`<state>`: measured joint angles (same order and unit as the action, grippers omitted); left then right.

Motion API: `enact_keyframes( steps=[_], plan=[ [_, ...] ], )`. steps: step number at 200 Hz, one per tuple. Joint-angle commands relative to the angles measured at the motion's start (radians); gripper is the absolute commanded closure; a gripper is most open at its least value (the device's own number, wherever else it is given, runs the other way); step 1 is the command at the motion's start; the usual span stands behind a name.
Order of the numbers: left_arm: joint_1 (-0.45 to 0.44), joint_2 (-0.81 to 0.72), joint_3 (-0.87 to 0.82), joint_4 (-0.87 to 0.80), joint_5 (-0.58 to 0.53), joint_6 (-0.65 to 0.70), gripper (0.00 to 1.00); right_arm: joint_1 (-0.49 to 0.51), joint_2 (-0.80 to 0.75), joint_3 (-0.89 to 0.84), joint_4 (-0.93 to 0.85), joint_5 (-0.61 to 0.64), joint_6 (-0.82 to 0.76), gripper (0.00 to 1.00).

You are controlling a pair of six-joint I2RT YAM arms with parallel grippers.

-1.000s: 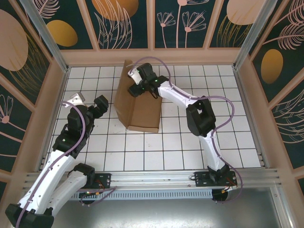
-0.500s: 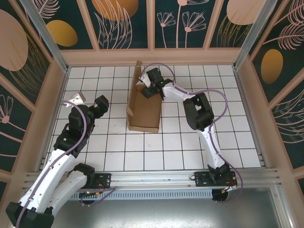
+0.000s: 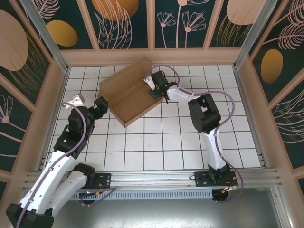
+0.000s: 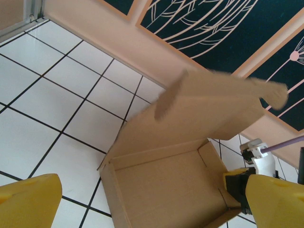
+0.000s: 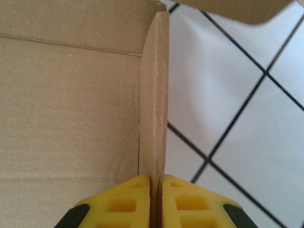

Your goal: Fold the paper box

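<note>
Logging top view: plain brown corrugated cardboard box lies on the white tiled worktop, at about 11 o'clock from the worktop's centre and turned askew to the tile grid. Box is open. The shallow tray part faces 5 o'clock, and a broad lid flap extends toward 11 o'clock, near the wooden border at the far edge.

Right tool sits at the box's 3 o'clock edge, its arm reaching in from 5 o'clock. Right wrist view: right tool pressed together on a thin side wall of the box, with one yellow finger on each face, pinching it. The wall stands upright. Tray floor lies at its 9 o'clock and bare tile at its 3 o'clock.

Left tool sits at the box's 8 o'clock, just beside the tray's near corner. Cannot tell from above whether it touches the cardboard.

Left wrist view: left tool spread wide, with its yellow fingers at the 7 and 5 o'clock corners of the frame. The tray lies ahead between them, its inside open to the camera. The lid flap is tilted up over the tray's far side, and its free edge is blurred. The right tool appears at 4 o'clock, against the tray's side wall.
</note>
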<state>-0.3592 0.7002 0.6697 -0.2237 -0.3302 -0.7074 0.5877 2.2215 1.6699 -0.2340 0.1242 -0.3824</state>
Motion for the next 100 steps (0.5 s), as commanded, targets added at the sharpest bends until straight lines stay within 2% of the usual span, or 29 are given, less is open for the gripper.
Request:
enact_keyframes(
  steps=[1,43,53,67,84,100],
  plan=[
    [0.006,-0.017,-0.016,0.032,0.013,0.006,0.02,0.014,-0.076,-0.107,-0.106,0.064,0.038,0.91],
    [0.006,-0.038,-0.019,0.017,0.02,0.011,0.01,0.038,-0.202,-0.245,-0.183,0.112,0.136,0.94],
    [0.006,-0.041,-0.019,0.012,0.027,0.012,0.01,0.043,-0.227,-0.274,-0.197,0.106,0.158,0.86],
    [0.006,-0.047,-0.022,0.012,0.038,0.013,0.01,0.044,-0.267,-0.306,-0.208,0.058,0.185,0.65],
    [0.007,-0.049,-0.028,0.015,0.048,0.011,0.01,0.041,-0.294,-0.309,-0.214,0.022,0.188,0.52],
    [0.006,-0.05,-0.03,0.018,0.054,0.011,0.01,0.031,-0.283,-0.268,-0.241,0.027,0.188,0.46]
  ],
)
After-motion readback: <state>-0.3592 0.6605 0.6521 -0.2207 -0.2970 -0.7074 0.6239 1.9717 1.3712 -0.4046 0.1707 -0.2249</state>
